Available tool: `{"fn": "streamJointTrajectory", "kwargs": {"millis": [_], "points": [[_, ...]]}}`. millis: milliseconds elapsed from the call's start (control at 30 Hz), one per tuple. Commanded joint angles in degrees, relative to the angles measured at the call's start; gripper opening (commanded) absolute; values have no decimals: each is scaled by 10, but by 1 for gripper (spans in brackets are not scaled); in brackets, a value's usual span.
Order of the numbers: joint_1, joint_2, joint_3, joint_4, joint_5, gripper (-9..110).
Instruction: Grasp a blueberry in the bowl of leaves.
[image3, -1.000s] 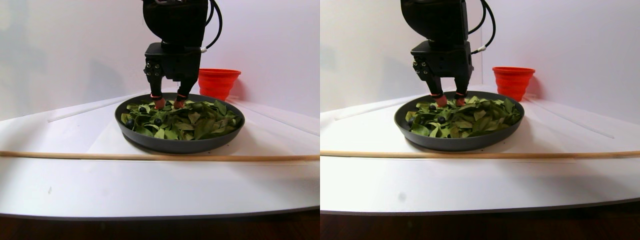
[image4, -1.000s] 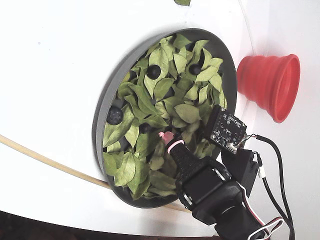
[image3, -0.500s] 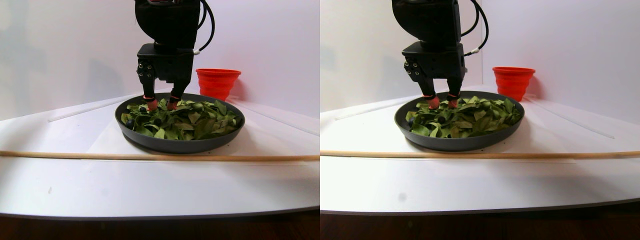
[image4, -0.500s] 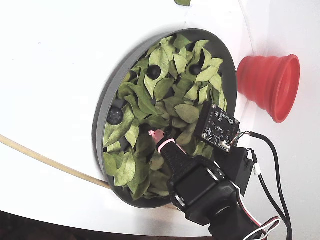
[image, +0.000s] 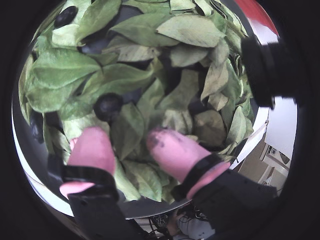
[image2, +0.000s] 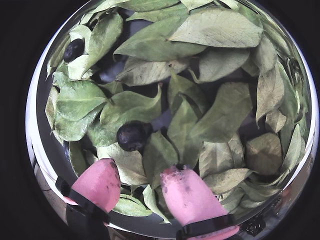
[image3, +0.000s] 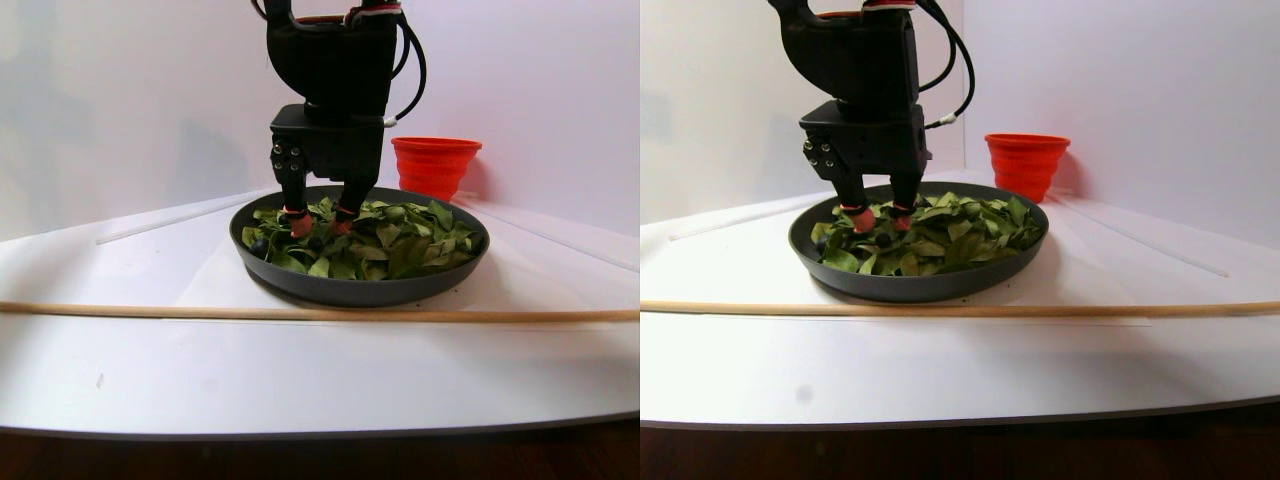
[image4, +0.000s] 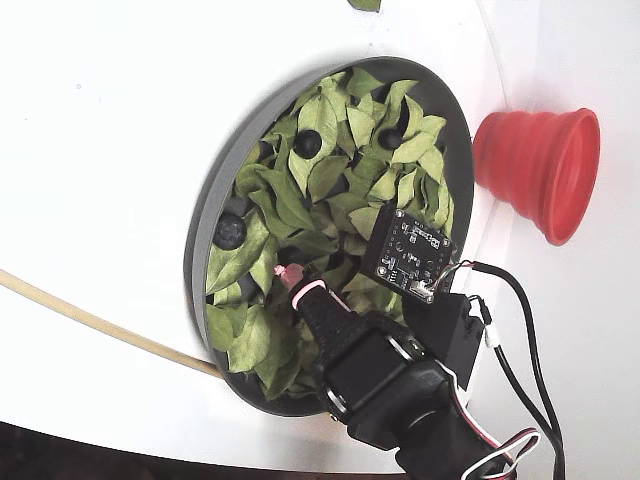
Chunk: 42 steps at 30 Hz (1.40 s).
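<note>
White table (image3: 300, 380) before a plain white wall (image3: 120, 90)

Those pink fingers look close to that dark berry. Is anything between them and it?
Nothing visible. The blueberry lies exposed on the leaves, just ahead of the open gripper, nearer its left finger in both wrist views. Leaves only edge it.

The leaves (image2: 220, 30) look matt and papery, veined (some dry and wrinkled). The bowl (image3: 330, 288) is smooth dark grey with a dull sheen. The fingertips (image2: 187, 195) wear soft-looking matt pink covers; the blueberry (image2: 131, 136) is dusky.
</note>
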Motion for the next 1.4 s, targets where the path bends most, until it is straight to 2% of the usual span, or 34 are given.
{"fn": "streamJointTrajectory", "kwargs": {"millis": [0,1367], "points": [[-1,4,-25,-11,4,16],[-3,-97,-58,-97,27,17]]}}
